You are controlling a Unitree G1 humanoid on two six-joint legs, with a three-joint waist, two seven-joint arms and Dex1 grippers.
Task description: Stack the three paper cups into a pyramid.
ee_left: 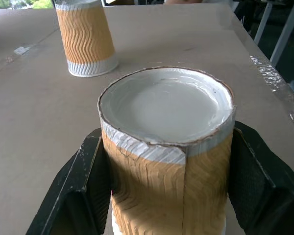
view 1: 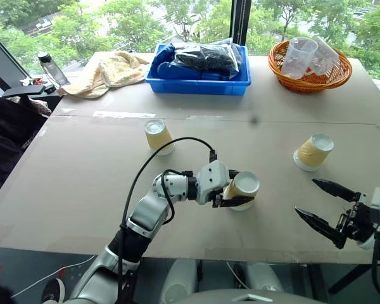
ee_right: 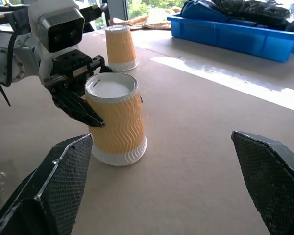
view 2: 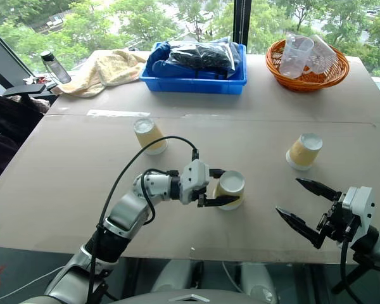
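The left gripper [view 1: 239, 195] clamped one upside-down paper cup [view 1: 242, 189] near the surface's [view 1: 82, 177] front edge, likely to reposition it. The right gripper [view 1: 323, 206] waited wide, empty. Two more cups [view 1: 158, 136] [view 1: 313, 152] stood apart.

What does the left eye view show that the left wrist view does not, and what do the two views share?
The left eye view alone takes in the blue plastic bin of dark bags, the orange wicker basket with clear plastic cups, the yellow towel, a third ribbed yellow-tan paper cup standing upside down on the left, and the open right gripper.

The left wrist view alone shows the held cup's white recessed base from close up.

Both show the left gripper shut on an upside-down ribbed paper cup, a second such cup standing apart from it, and the brown tabletop.
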